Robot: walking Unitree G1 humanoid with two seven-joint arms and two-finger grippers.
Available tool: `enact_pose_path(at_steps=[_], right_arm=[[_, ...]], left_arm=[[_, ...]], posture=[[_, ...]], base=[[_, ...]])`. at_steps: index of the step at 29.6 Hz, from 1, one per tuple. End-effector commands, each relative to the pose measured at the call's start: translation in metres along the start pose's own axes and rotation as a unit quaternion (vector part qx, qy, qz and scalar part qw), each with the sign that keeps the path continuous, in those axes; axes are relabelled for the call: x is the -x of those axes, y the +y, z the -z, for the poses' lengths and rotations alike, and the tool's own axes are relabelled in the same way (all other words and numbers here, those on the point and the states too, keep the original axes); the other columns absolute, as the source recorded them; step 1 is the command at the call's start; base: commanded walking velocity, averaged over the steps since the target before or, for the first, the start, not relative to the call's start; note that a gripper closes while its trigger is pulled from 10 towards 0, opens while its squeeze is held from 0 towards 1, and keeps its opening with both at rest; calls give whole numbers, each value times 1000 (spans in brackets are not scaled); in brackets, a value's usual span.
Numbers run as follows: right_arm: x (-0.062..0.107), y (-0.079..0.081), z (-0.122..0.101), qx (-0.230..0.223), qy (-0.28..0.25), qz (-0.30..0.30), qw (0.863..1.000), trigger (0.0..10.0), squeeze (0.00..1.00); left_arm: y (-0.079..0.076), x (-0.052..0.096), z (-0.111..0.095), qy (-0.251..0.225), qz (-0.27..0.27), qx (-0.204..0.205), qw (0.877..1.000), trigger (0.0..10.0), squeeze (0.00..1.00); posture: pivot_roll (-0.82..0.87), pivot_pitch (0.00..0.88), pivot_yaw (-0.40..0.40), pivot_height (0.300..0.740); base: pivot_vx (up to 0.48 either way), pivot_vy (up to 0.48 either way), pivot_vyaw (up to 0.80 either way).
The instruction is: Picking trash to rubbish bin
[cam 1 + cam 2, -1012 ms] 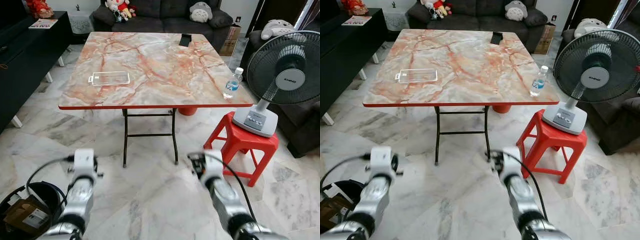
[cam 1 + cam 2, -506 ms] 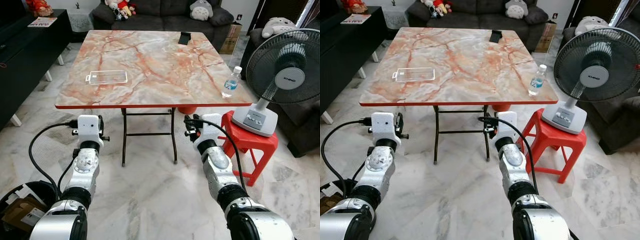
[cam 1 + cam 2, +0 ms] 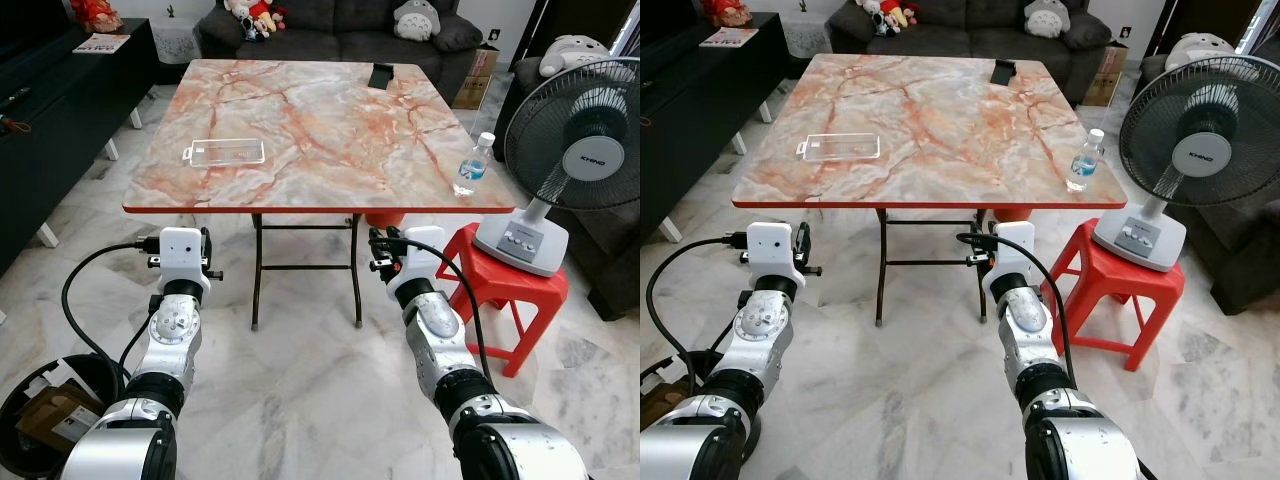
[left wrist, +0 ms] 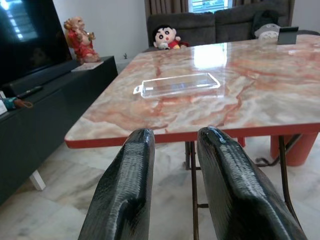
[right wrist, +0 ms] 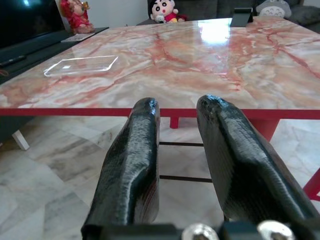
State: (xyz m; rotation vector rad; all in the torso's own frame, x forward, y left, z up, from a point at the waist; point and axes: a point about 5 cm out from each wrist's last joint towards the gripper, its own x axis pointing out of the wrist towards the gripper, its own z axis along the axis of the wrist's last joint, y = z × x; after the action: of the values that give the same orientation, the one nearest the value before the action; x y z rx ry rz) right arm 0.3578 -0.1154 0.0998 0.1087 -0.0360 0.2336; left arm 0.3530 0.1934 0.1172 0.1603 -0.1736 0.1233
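Rubbish bin [image 3: 30,400]: a black round bin is seen on the floor at the near left; a brown cardboard box [image 3: 48,425] with a white label is held inside it.
Clear tray [image 3: 225,153]: an empty transparent plastic container is laid flat on the left part of the surface [image 3: 330,120], well apart from the bin.
Water bottle [image 3: 471,166]: it is stood upright near the right edge of the surface; its contents cannot be told.
Phone stand [image 3: 381,74]: a small dark item is placed at the far edge of the surface.
Left gripper [image 4: 172,150]: it is raised in front of the near edge of the surface, pointed toward the clear tray; its fingers are held slightly parted with nothing between them.
Right gripper [image 5: 177,125]: it is raised level with the left one, just short of the near edge; its fingers are likewise parted and nothing is grasped.
Fan [image 3: 580,160]: it is set on a red stool [image 3: 495,285] at the right of the surface.
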Motion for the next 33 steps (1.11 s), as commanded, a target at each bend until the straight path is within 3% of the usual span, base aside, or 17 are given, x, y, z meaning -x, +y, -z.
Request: enact_pose_path(at_steps=[1, 5, 6, 17, 18, 19, 20, 33], right_arm=[[-2, 0, -3, -5, -6, 0, 1000, 10000, 0], [-3, 0, -5, -8, -9, 0, 1000, 10000, 0], [-4, 1, -6, -8, -10, 0, 1000, 10000, 0], [-8, 4, -12, -6, -16, -10, 1000, 10000, 0], [-8, 5, -12, -11, -18, -12, 1000, 10000, 0], [-9, 6, -13, -15, -21, -14, 1000, 10000, 133], [-9, 6, -14, -17, -23, -14, 999, 10000, 1000], [-11, 7, -17, -23, -31, -15, 999, 10000, 1000]], left_arm=[[0, -7, -13, -27, 6, -2, 1000, 10000, 0], [-2, -9, -15, -31, 9, 0, 999, 10000, 0], [-3, -9, -16, -32, 11, 2, 999, 10000, 1000], [-7, -11, -18, -35, 16, 4, 999, 10000, 1000], [-7, -11, -19, -35, 16, 3, 999, 10000, 800], [-7, -11, -19, -35, 16, 1, 999, 10000, 0], [-7, -11, -19, -35, 17, -1, 999, 10000, 0], [-8, -12, -21, -40, 22, 2, 999, 10000, 0]], posture=[[104, 0, -57, 740], [108, 0, -60, 740], [107, 0, -60, 740], [107, 0, -67, 740], [105, 0, -66, 740], [103, 0, -67, 740], [103, 0, -67, 740], [111, 7, -77, 740]], base=[[247, 0, 0], [249, 0, 0], [262, 0, 0], [295, 0, 0], [315, 0, 0], [311, 0, 0], [300, 0, 0], [297, 0, 0]])
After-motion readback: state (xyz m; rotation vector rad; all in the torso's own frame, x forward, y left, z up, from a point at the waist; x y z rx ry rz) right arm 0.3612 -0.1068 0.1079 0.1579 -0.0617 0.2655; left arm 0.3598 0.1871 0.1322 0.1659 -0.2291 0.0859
